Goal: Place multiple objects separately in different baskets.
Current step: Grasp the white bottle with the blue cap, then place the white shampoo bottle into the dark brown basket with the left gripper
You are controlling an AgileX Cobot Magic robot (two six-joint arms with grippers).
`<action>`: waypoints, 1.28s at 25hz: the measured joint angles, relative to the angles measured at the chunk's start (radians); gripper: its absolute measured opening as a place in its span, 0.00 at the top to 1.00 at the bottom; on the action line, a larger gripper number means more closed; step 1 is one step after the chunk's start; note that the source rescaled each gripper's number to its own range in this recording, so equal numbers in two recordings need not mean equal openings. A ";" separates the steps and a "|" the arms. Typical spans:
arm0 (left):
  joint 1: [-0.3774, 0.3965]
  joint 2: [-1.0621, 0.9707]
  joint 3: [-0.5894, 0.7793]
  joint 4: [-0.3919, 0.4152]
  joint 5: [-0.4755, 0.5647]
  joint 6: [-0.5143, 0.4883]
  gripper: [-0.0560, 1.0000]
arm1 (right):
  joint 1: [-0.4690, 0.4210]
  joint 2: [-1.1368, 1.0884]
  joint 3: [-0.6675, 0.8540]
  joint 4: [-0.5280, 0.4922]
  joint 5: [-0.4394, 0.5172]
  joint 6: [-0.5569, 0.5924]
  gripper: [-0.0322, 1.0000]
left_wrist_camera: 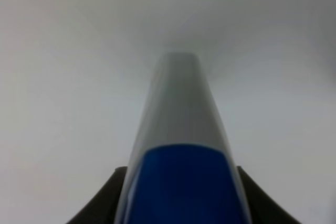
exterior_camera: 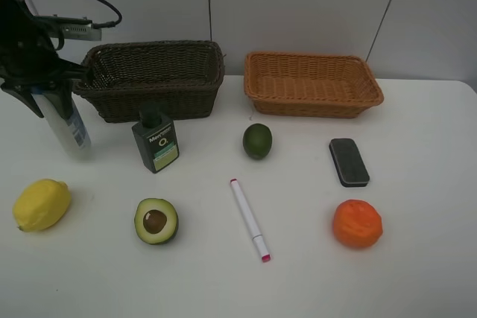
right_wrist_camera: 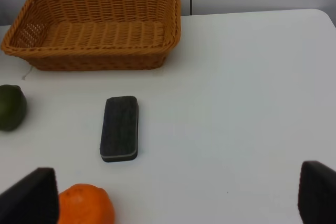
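- Along the table's left edge, the exterior high view shows the left gripper closed on the top end of the white bottle with blue cap. The bottle hangs tilted just beside the left end of the dark brown basket. I cannot tell whether its base touches the table.
- That basket and the orange-tan basket stand along the back edge, and neither shows anything inside.
- On the table lie the dark green bottle, lime, eraser, marker, lemon, halved avocado and orange.
- From the left wrist view, the white bottle with blue cap runs straight out from between the dark fingers, which press on its blue part at either side.
- The bottle looks like smooth, stiff, round plastic, probably light and slick. Gripped this near one end, it may swing or slip, so a hold across the body would likely be steadier.
- From the right wrist view, the right gripper hangs with its fingers spread wide and nothing between them, over the front right of the table.
- Ahead of it are the orange, the eraser, the lime and the orange-tan basket.
- The eraser looks flat, light and slightly soft, and is best pinched across its narrow width.
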 joint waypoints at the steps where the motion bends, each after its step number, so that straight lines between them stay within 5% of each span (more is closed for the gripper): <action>1: 0.000 -0.021 -0.037 -0.014 0.025 -0.002 0.95 | 0.000 0.000 0.000 0.000 0.000 0.000 0.00; 5: 0.000 -0.059 -0.227 -0.070 0.105 -0.004 0.95 | 0.000 0.000 0.000 0.000 0.000 0.000 0.00; 12: 0.000 0.067 -0.494 -0.092 0.039 -0.022 0.95 | 0.000 0.000 0.000 0.000 0.000 0.000 0.00; 22: 0.000 0.408 -0.607 -0.080 -0.084 -0.056 0.94 | 0.000 0.000 0.000 0.000 0.000 0.000 0.00; 24: 0.000 0.427 -0.611 -0.080 -0.096 -0.068 0.76 | 0.000 0.000 0.000 0.000 0.000 0.000 0.00; 26: 0.000 0.427 -0.616 -0.080 -0.105 -0.073 0.33 | 0.000 0.000 0.000 0.000 0.000 0.000 0.00; 28: 0.000 0.423 -0.622 -0.080 -0.104 -0.076 0.11 | 0.000 0.000 0.000 0.000 0.000 0.000 0.00; 32: 0.000 0.421 -0.670 -0.084 -0.030 -0.091 0.01 | 0.000 0.000 0.000 0.000 0.000 0.000 0.00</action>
